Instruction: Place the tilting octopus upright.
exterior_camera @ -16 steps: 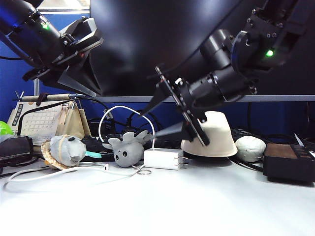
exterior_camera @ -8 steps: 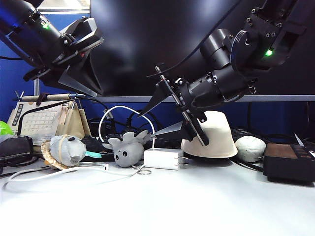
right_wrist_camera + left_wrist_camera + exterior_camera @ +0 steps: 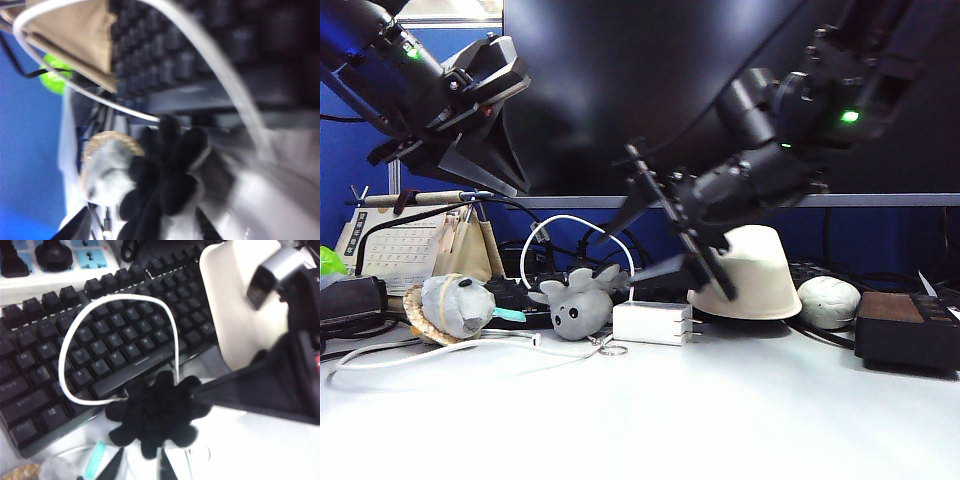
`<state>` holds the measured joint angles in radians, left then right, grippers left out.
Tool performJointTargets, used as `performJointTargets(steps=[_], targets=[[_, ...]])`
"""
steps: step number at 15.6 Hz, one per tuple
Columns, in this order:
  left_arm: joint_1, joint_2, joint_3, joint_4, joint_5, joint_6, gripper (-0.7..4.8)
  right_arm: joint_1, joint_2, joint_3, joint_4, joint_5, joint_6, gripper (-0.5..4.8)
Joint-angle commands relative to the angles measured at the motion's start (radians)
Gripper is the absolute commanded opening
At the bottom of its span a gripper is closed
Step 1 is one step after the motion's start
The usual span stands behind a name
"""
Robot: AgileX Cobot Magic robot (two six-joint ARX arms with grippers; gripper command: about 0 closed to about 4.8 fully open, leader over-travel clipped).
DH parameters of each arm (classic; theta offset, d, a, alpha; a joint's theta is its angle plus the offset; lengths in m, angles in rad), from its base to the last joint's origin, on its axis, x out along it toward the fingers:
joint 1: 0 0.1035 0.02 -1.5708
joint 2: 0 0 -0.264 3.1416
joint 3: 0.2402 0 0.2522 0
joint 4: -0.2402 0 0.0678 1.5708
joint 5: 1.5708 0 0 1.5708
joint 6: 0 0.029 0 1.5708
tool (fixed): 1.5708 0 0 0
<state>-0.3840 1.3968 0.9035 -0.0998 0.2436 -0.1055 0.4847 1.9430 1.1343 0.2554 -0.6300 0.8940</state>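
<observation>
The tilting octopus [image 3: 578,302], a small light-grey plush with black eyes, lies tipped on the table with its stubby legs pointing up and back. Its dark leg undersides [image 3: 155,415] face both wrist cameras [image 3: 165,175]. A short metal keychain [image 3: 610,348] trails in front of it. My right gripper [image 3: 618,255] hangs open just right of and above the octopus, and its fingers straddle the plush in the right wrist view [image 3: 142,230] without touching it. My left gripper [image 3: 490,150] is open and empty, high at the upper left, and looks down on the octopus [image 3: 141,469].
A grey plush with a tan woven rim [image 3: 445,305] lies left of the octopus. A white charger block [image 3: 653,323] sits right beside it. A cream dome [image 3: 750,275], a pale ball [image 3: 828,302], a dark box [image 3: 908,330], a looping white cable [image 3: 575,225] and a black keyboard [image 3: 100,340] crowd the back.
My right arm has shifted a little to the left, toward the octopus, with its jaws still wide. The left arm and the octopus have not moved.
</observation>
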Motion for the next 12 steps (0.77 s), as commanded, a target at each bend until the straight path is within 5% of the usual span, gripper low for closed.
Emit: performJointTargets(steps=[1, 4, 6, 8, 10, 12], targets=[[0.000, -0.002, 0.003, 0.012, 0.006, 0.001, 0.85, 0.023, 0.021, 0.032, 0.008, -0.008, 0.000, 2.00], [0.000, -0.002, 0.003, 0.011, 0.006, 0.001, 0.85, 0.026, 0.024, 0.032, -0.044, 0.003, 0.000, 1.93], [0.000, -0.002, 0.003, 0.011, 0.006, 0.000, 0.85, 0.026, 0.024, 0.032, -0.048, -0.001, -0.001, 1.13], [0.000, -0.002, 0.003, 0.011, 0.006, 0.000, 0.85, 0.026, 0.024, 0.032, -0.049, -0.002, -0.001, 1.00], [0.000, -0.002, 0.003, 0.011, 0.007, 0.000, 0.85, 0.026, 0.024, 0.032, -0.048, -0.002, -0.008, -0.06], [0.000, -0.002, 0.003, 0.010, 0.006, 0.000, 0.85, 0.026, 0.023, 0.032, -0.044, -0.003, -0.014, -0.06]])
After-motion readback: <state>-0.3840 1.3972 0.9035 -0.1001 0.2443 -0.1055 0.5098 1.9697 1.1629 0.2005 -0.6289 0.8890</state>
